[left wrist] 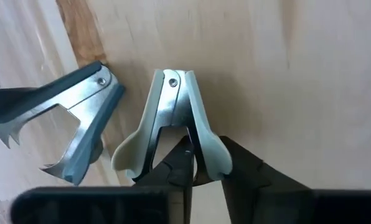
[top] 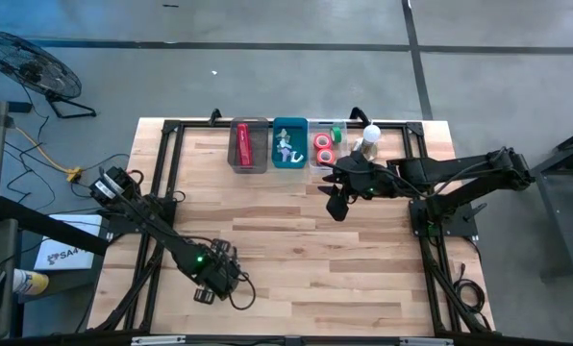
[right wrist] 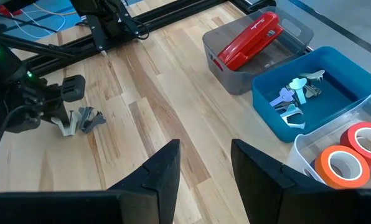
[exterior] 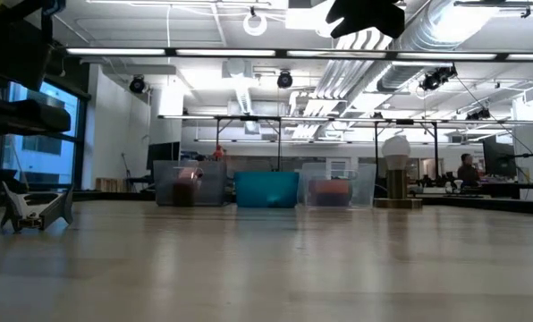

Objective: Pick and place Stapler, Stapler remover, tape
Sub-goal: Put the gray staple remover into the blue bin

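Two stapler removers lie flat on the wood near the table's near left. One is pale green (left wrist: 167,115), the other dark blue-grey (left wrist: 73,127) beside it. My left gripper (left wrist: 201,155) points down and is shut on the pale one; the right wrist view shows this gripper (right wrist: 67,115) from afar. The red stapler (right wrist: 251,34) lies in the grey bin (top: 249,146). More removers lie in the blue bin (right wrist: 335,68), and tape rolls (right wrist: 338,163) sit in the clear bin. My right gripper (right wrist: 204,165) hangs open, above the table before the bins. My left gripper pinches one handle wing (left wrist: 211,152) of the pale stapler remover. One finger (left wrist: 176,165) stands inside the fork between the two wings, and the other finger (left wrist: 251,177) is outside. The fingers come from above, pointing down. The remover lies flat on the table.
Three bins stand in a row at the table's far edge (top: 288,144), with a small lamp-like object (top: 369,139) to their right. Black frame rails (top: 161,192) run along the table's left and right sides. Bare wood lies between the two arms.
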